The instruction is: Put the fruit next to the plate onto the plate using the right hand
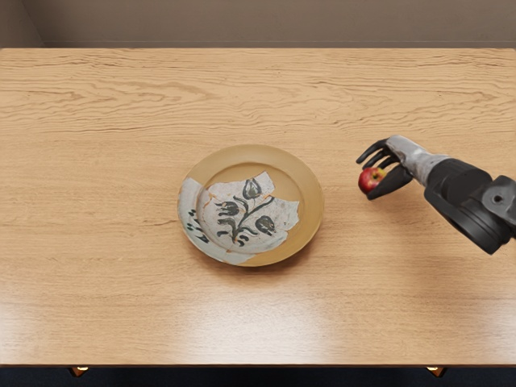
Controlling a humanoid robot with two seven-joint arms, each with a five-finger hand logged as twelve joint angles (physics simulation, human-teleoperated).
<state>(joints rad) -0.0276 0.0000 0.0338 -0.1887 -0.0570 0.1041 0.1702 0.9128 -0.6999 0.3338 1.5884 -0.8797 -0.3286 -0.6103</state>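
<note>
A round tan plate [302,189] with a white patch and a dark leaf pattern lies at the middle of the wooden table. To its right a small red apple [371,178] sits inside the fingers of my right hand [379,171], whose arm enters from the right edge. The dark fingers [374,151] curl over and under the fruit, closed around it. The apple is a short gap right of the plate's rim, apart from it. I cannot tell whether it rests on the table or is lifted. No left arm shows.
The wooden table [121,113] stretches wide around the plate, with its front edge near the bottom of the picture and a wall behind its far edge.
</note>
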